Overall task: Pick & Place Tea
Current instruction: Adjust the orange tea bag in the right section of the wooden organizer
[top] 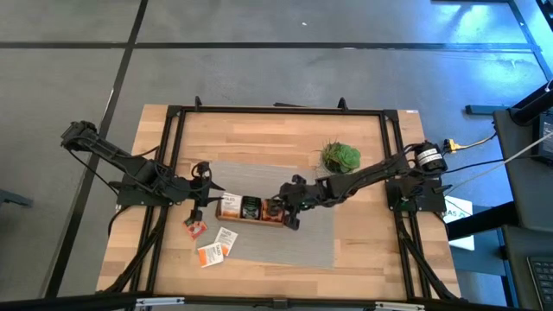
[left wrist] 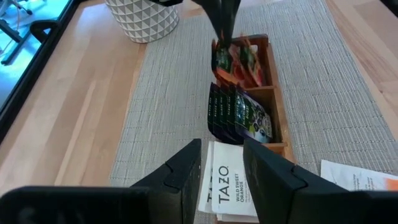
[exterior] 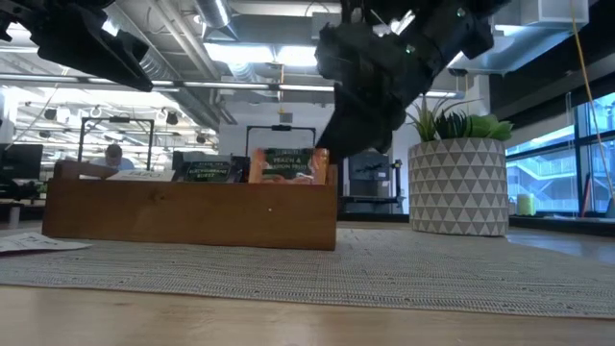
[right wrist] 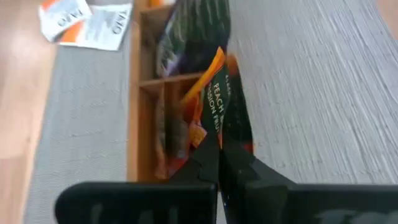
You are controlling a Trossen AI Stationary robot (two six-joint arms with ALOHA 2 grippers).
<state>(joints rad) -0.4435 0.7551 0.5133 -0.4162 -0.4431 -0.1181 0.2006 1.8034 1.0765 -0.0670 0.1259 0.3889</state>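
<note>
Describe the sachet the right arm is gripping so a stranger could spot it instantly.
Find the wooden tray on the grey mat. At its end nearest the potted plant, the right gripper pinches an orange-and-green peach sachet; its neighbours are dark sachets and white ones.

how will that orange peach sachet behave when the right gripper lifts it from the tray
The orange sachet looks thin and flat, so probably light and slightly floppy. The right gripper pinches only its edge, so it may swing or bend. Packed against neighbours in the tray, it might drag one along.
</note>
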